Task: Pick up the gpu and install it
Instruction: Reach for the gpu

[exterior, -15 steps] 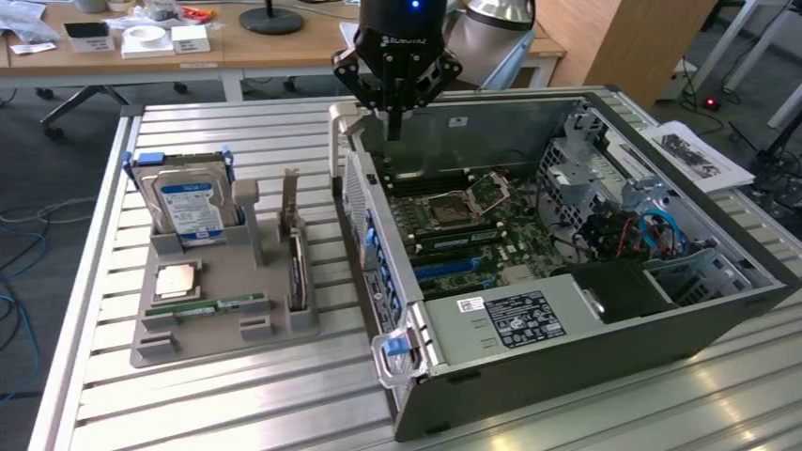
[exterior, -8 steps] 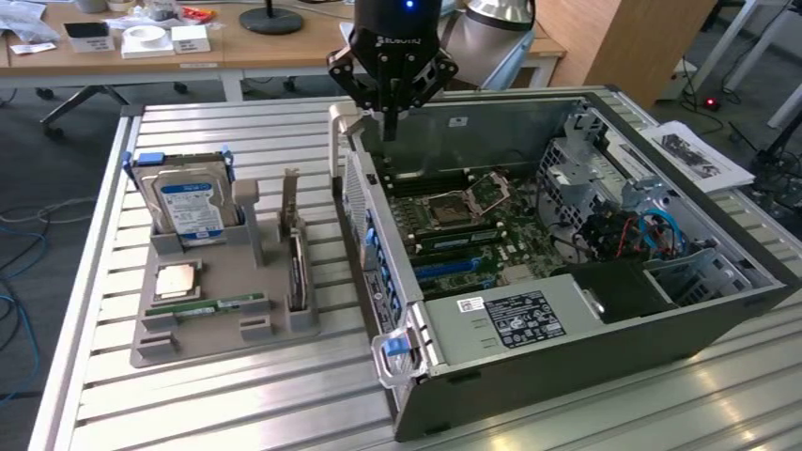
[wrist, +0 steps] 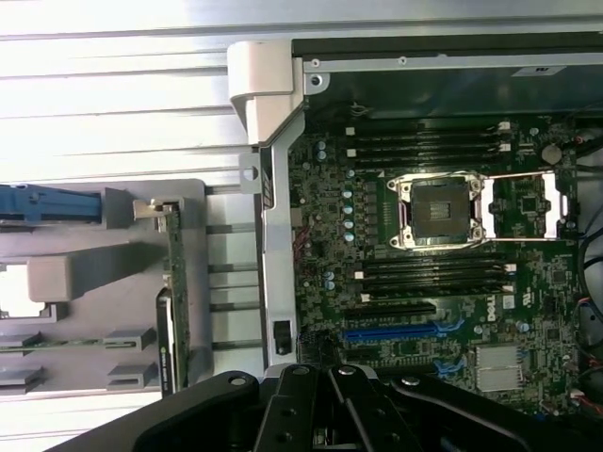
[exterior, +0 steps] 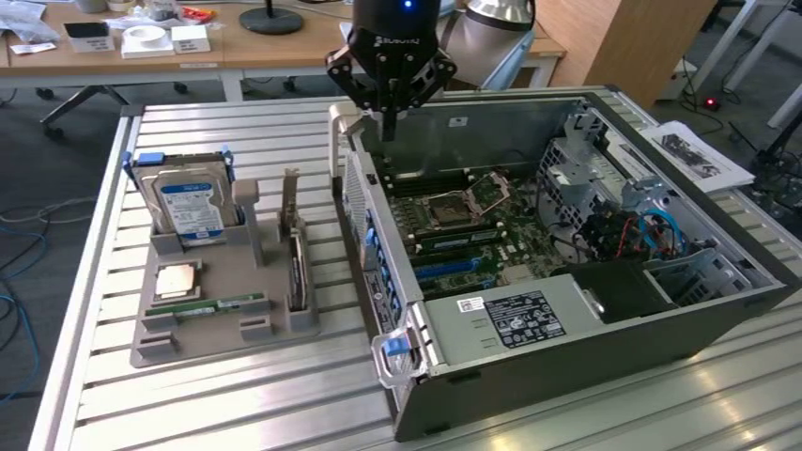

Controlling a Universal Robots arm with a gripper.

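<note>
the gripper hangs over the computer case, above the case's corner with the pale plastic latch. its fingers look drawn together with nothing between them. the gpu is outside the case, just beside the case's long wall, standing on edge in a slot of the grey holder on the desk. nothing is touching it, so the pick is not yet made.

in my judgement the step in hand is reaching the card. it shows only a thin top edge, so a good grasp wants the fingers spread wide first, lined up across the board's thickness, and centred along its length so it doesn't tip. a straight vertical approach should keep it from binding in the slot. inside the case, the blue slot on the motherboard sits free.
</note>
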